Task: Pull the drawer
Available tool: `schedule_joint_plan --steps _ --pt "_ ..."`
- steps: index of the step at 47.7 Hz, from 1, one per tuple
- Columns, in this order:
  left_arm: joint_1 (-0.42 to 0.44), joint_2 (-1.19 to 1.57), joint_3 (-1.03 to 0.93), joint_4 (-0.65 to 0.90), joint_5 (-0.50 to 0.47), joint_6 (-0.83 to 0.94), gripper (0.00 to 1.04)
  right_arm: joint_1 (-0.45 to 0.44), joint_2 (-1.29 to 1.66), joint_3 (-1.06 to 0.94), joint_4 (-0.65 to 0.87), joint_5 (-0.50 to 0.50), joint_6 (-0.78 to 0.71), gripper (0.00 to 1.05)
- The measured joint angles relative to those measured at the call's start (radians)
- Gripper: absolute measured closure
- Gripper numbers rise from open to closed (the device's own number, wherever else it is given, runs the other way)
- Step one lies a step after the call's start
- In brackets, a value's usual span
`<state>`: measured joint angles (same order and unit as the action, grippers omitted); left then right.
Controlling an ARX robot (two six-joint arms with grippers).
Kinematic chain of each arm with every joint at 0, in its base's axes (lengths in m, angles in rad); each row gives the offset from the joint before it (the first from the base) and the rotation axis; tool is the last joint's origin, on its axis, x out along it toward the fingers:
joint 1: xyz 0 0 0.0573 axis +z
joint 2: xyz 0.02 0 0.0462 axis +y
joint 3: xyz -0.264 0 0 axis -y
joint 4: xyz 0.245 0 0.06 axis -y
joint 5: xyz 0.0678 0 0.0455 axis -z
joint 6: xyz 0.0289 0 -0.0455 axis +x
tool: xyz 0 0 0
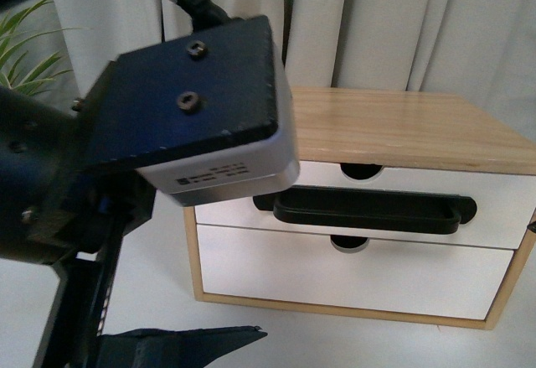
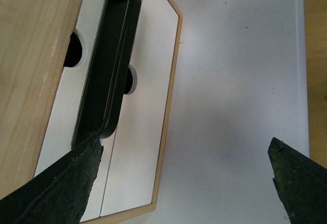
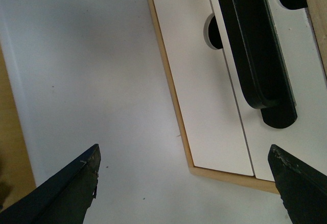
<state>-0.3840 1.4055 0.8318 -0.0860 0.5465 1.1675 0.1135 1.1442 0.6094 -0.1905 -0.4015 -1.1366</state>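
Front view showed the small wooden cabinet [image 1: 410, 129] standing on the white worktop [image 1: 335, 343] toward 3 o'clock of the frame. The left arm's wrist block [image 1: 201, 108] filled the 9 o'clock side and hid the cabinet's near corner. The drawer [image 1: 494, 217] was the upper of two white fronts and appeared fully shut, its face level with the frame, above the plain lower front [image 1: 352, 280]. Its long black bar handle [image 1: 368, 209] ran along the front from 9 to 3 o'clock, dipping a little toward the 3 o'clock end, with the half-round notch [image 1: 362, 169] just above it at 12 o'clock. That was also the drawer's long axis, and its face pointed out at the robot, so it would slide toward 6 o'clock. In the left wrist view the left hand [image 2: 183, 147] had its fingers spread wide. One fingertip [image 2: 92, 150] lay close to the end of the bar, though whether it touched could not be told. In the right wrist view the right hand [image 3: 184, 150] was likewise spread wide with nothing between its fingers, hanging over bare worktop beside the cabinet. I judged this to be the approach, with no grip taken yet. The next move would call for one hand to straddle the bar, clamp on it, and draw straight back toward the robot without twisting.
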Motion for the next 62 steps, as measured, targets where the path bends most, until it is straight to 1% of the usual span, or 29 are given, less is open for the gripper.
schedule_joint_plan --steps 9,24,30,46,62 --pt "-0.032 0.073 0.071 -0.015 -0.044 0.040 0.06 0.007 0.048 0.027 0.033 0.005 -0.012 0.09" --pt "-0.077 0.204 0.190 -0.054 -0.081 0.085 0.06 0.029 0.141 0.068 0.095 0.020 -0.030 0.09" --pt "-0.088 0.239 0.215 -0.062 -0.117 0.106 0.06 0.029 0.174 0.071 0.117 0.018 -0.030 0.09" --pt "-0.096 0.317 0.287 -0.085 -0.164 0.127 0.06 0.009 0.189 0.071 0.126 -0.006 -0.031 0.09" --pt "-0.114 0.368 0.306 -0.070 -0.214 0.155 0.06 0.007 0.189 0.071 0.134 -0.019 -0.030 0.09"
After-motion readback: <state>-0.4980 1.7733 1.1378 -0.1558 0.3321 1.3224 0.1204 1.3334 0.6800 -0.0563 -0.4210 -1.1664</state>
